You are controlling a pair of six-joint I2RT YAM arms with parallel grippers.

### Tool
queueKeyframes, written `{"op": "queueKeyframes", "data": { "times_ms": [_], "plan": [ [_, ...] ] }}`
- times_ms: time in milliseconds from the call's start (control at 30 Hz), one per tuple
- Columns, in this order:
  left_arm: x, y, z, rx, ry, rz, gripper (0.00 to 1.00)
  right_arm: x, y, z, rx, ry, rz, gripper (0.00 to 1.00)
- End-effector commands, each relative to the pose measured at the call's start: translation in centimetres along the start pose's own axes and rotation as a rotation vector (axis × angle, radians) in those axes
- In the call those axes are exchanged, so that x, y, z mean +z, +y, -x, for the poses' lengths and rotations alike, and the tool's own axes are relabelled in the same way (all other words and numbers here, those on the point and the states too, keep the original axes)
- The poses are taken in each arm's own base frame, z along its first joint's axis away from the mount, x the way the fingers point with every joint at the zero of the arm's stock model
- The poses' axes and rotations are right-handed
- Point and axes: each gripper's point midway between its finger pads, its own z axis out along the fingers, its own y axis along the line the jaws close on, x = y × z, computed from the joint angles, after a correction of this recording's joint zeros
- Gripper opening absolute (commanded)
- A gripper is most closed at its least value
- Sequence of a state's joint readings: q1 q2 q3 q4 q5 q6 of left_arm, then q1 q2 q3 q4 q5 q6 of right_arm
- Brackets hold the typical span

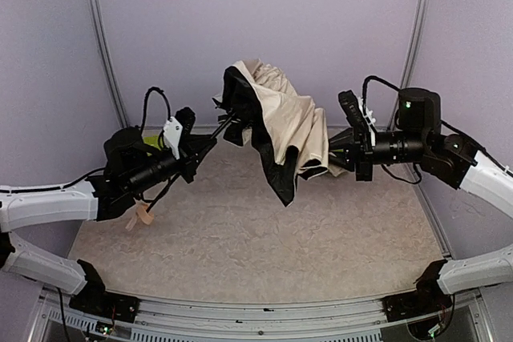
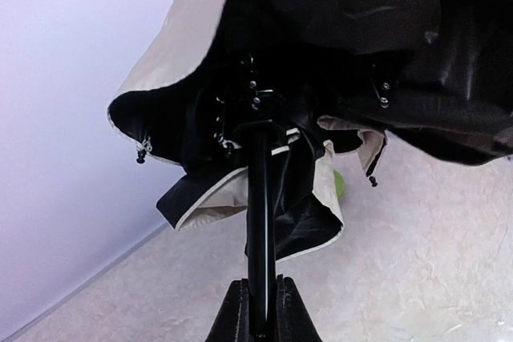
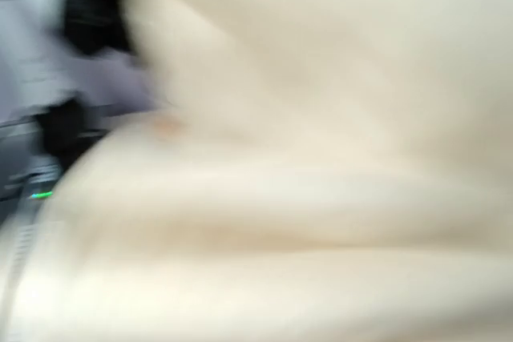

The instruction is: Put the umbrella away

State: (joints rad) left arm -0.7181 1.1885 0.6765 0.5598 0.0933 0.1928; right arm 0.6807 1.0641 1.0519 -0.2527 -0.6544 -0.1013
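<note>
Lavender walls [image 1: 264,14]; speckled beige table [image 1: 240,246]. The umbrella [image 1: 268,110] is held off the table, toward 12 o'clock of its centre, with the canopy [image 1: 300,130] half collapsed and drooping. Left claw [image 2: 262,294], at the umbrella's 9 o'clock, is closed narrow on the black shaft [image 2: 260,198]. Right claw [image 1: 335,159], at 3 o'clock, meets the cream fabric; its opening cannot be told, as its own camera view is blurred. Recommendation: grip the shaft firmly, press the canopy straight along the shaft, and avoid snagging the fabric. No brand or writing legible.
</note>
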Motion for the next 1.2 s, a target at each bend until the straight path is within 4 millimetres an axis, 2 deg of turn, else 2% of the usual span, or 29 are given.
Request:
{"op": "queueKeyframes", "data": {
  "times_ms": [0, 100, 167, 300, 500, 600, 833, 967, 1067, 1167],
  "plan": [
    [2.8, -2.6, -4.3, 0.173, 0.206, -0.027, 0.0, 0.8, 4.9, 3.9, -0.075, -0.077, 0.237, 0.0],
    [2.9, -6.0, -6.3, 0.209, 0.261, -0.166, 0.0, 0.4, 4.7, 7.2, -0.129, -0.155, 0.217, 0.0],
    [2.5, -8.7, -6.8, 0.248, 0.272, -0.273, 0.0, 0.5, 2.6, 8.7, -0.139, -0.191, 0.097, 0.0],
    [0.2, -14.0, -5.7, 0.28, 0.209, -0.515, 0.0, 1.9, -1.7, 8.8, -0.132, -0.129, -0.091, 0.0],
    [-1.6, -19.1, -5.8, 0.295, 0.243, -0.712, 0.0, 3.2, -6.0, 8.6, -0.098, -0.065, -0.212, 0.0],
    [-1.8, -19.3, -5.3, 0.282, 0.218, -0.709, 0.0, 3.1, -7.2, 8.2, -0.085, -0.059, -0.221, 0.0],
    [-2.0, -17.8, -3.5, 0.22, 0.127, -0.694, 0.0, 3.4, -6.9, 7.8, -0.078, -0.062, -0.189, 0.0],
    [-2.3, -18.8, -3.0, 0.278, 0.138, -0.7, 0.0, 3.1, -9.3, 7.0, -0.018, -0.024, -0.293, 0.0],
    [-2.7, -19.6, -1.9, 0.335, 0.114, -0.687, 0.0, 3.1, -11.9, 4.9, 0.049, 0.04, -0.393, 0.0],
    [-2.7, -20.1, -1.3, 0.403, 0.099, -0.647, 0.0, 4.3, -12.6, 1.5, 0.07, 0.136, -0.394, 0.0]
  ]
}}
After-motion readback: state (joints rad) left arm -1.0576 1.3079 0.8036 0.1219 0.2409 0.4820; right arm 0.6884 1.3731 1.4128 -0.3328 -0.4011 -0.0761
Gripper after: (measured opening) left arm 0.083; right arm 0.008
